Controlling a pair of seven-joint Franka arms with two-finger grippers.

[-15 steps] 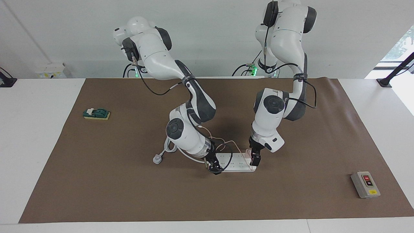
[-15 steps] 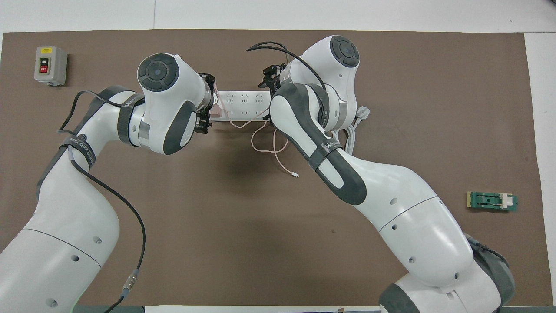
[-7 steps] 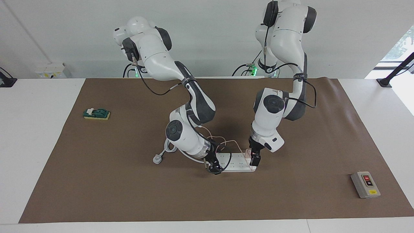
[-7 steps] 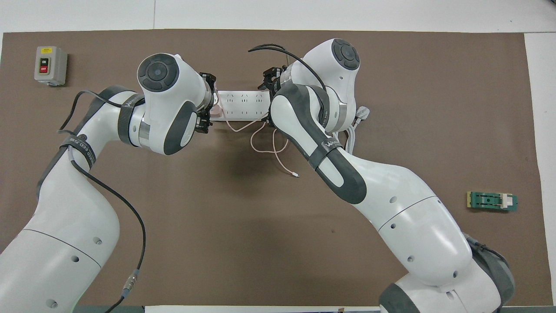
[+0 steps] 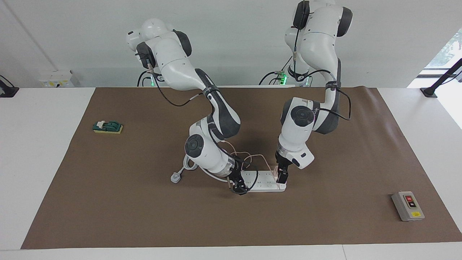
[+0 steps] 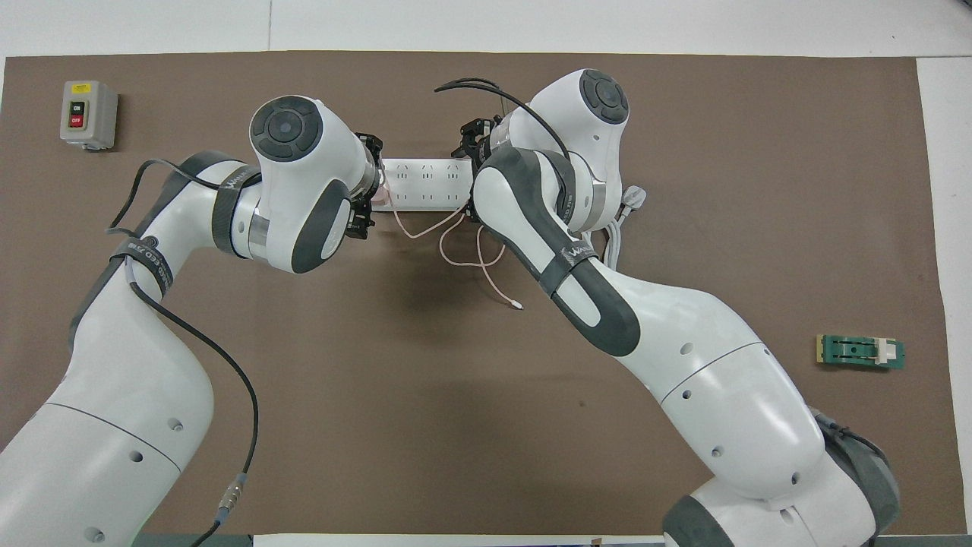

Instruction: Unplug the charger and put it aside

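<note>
1. The white power strip [image 5: 262, 181] lies flat in the middle of the brown mat [image 5: 108, 202], with its length along the table's long side.
2. The charger [image 5: 276, 169], a small pale pink cube, sits plugged in at the strip's end toward the left arm's side of the table. In the facing view this is the strip's 3 o'clock end.
3. Its thin pink cable [image 6: 463, 254] makes loose loops on the mat on the robots' side of the strip, and the tiny white connector [image 6: 516, 305] lies free on the mat, at about 5 o'clock from the strip in the overhead view.
4. The left gripper [image 5: 282, 177] points down at the charger. Its black fingers [image 5: 283, 176] stand around the pink cube, but I cannot tell if they already press on it.
5. The right gripper [image 5: 238, 188] is down at the strip's other end, at about 9 o'clock of the strip in the facing view. I cannot tell how wide it is.
6. The strip's thick white cord [image 5: 187, 163] and its plug [image 5: 175, 177] lie on the mat toward the right arm's side.
7. A grey switch box [image 5: 408, 206] with red and black buttons stands near the mat's corner toward the left arm's end, and a green part [image 5: 107, 126] lies well apart toward the right arm's end.
</note>
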